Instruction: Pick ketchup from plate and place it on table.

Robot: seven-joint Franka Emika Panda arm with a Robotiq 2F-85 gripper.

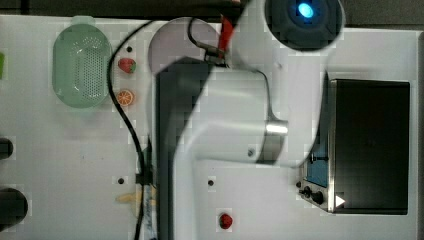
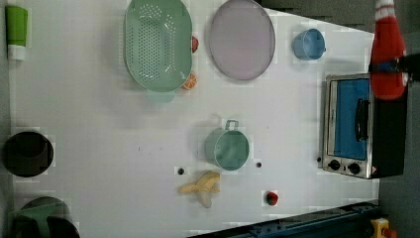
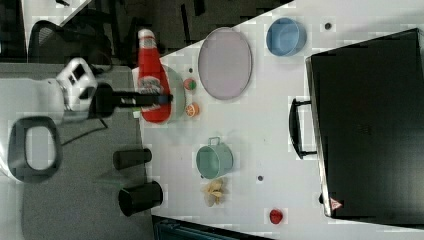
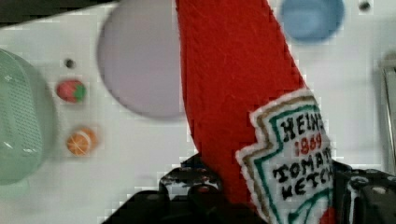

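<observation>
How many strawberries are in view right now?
2. One strawberry lies on the table between the green colander and the plate; the other strawberry lies near the top view's bottom edge. The arm may hide more.

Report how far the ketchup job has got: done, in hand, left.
Done: the ketchup is off the plate, which lies bare. In hand: the gripper is clamped across the bottle's label and holds it in the air, clear of the table, as the right view shows. Left: lowering the bottle onto the white tabletop and letting go.
</observation>
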